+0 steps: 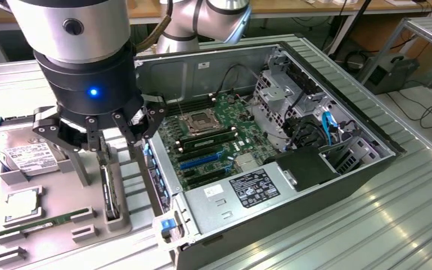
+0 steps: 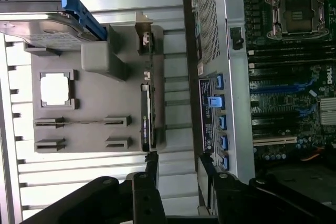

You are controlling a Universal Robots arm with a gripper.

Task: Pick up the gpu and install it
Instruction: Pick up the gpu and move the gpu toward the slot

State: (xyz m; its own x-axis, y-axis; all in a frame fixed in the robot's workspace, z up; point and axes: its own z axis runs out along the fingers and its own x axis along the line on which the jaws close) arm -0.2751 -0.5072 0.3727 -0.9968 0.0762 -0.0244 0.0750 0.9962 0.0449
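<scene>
The gpu [image 1: 110, 188] is a thin black card standing on edge in a slot of the grey parts holder [image 1: 66, 194], beside the open computer case [image 1: 276, 152]. My gripper [image 1: 115, 146] hangs well above the card's near end, open, with nothing between its fingers. In the wrist view the gpu [image 2: 147, 119] lies ahead of the gripper [image 2: 178, 174]; one finger [image 2: 152, 169] lines up with the card's near end, the other finger [image 2: 208, 179] is toward the case wall. The motherboard [image 1: 208, 140] with its blue slots [image 1: 201, 160] lies bare inside the case.
On the holder sit a hard drive [image 1: 22, 153] with a blue rail, a silver processor [image 1: 22, 201] and a green memory stick [image 1: 43, 221]. The case's rear wall [image 1: 156, 174] stands close to the gpu. A ribbed metal table [image 1: 351, 225] carries everything.
</scene>
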